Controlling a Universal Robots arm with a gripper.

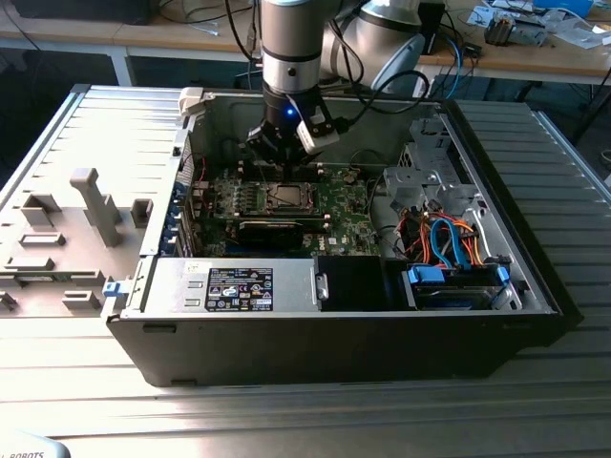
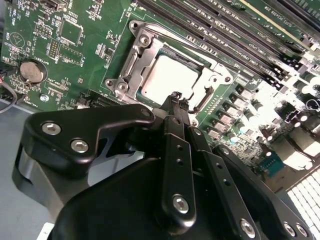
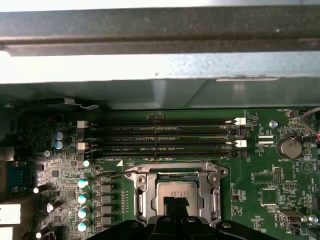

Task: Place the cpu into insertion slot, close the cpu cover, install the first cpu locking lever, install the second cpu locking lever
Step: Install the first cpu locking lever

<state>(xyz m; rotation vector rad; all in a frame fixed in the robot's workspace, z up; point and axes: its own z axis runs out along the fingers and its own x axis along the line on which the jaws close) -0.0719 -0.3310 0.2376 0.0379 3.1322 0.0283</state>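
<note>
Hard light, deep shadow inside the open case

Glare bleaches the ribbed table (image 1: 86, 134) in the exterior view; my gripper (image 2: 176, 100) sits sharp and in focus in the second wrist view, where capacitors (image 2: 260, 95) blow out white; in the first wrist view, the case wall (image 3: 160, 67) overexposes above a dim motherboard (image 3: 260, 180).

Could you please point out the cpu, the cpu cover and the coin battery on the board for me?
cpu (image 2: 167, 79): second wrist view, middle of its silver top.
cpu cover (image 2: 134, 54): second wrist view, the frame's side bar.
coin battery (image 2: 31, 71): second wrist view, its round face.
</note>
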